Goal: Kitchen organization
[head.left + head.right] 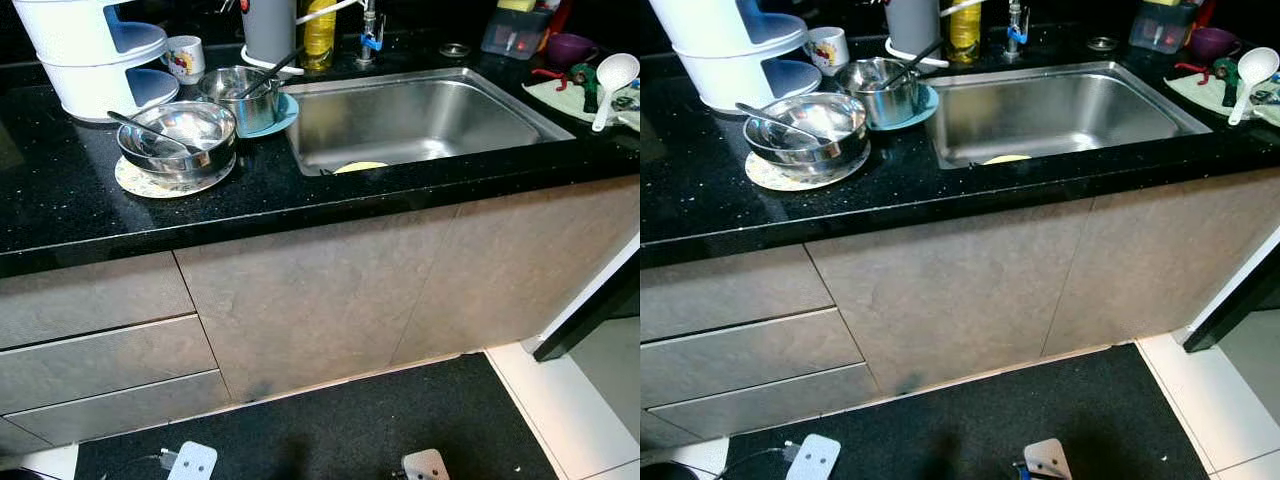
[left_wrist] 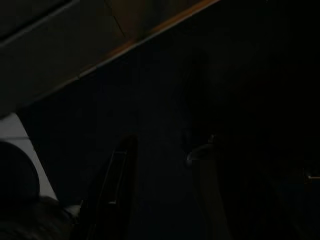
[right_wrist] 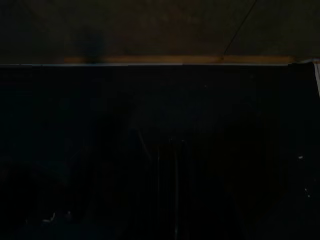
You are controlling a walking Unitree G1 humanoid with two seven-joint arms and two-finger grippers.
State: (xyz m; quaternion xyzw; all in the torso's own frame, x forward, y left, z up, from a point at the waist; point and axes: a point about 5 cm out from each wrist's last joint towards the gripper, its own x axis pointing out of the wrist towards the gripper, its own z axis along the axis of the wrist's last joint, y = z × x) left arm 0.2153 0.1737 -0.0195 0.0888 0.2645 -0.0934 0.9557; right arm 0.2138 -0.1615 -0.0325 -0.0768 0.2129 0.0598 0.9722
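Note:
On the black countertop [image 1: 60, 200] at the left, stacked steel bowls [image 1: 178, 138] with a spoon inside rest on a patterned plate [image 1: 140, 183]. Behind them a small steel pot [image 1: 240, 97] with a utensil in it sits on a blue plate [image 1: 283, 116], and a printed mug [image 1: 185, 57] stands further back. The steel sink [image 1: 420, 120] holds something yellow [image 1: 358, 167] at its near edge. A white ladle [image 1: 610, 82] lies at the far right. My left gripper [image 2: 150, 187] hangs idle and dim over the dark floor mat. The right arm hangs idle in the shade, facing the cabinet base.
A white tiered container [image 1: 90, 50] stands back left. A grey canister [image 1: 268, 28], yellow bottle [image 1: 320, 35] and tap [image 1: 370, 35] line the back. A plastic box [image 1: 515, 30] and purple bowl [image 1: 568, 47] sit back right. Grey drawers [image 1: 100, 350] are below, with white tiles [image 1: 570, 400] to the right.

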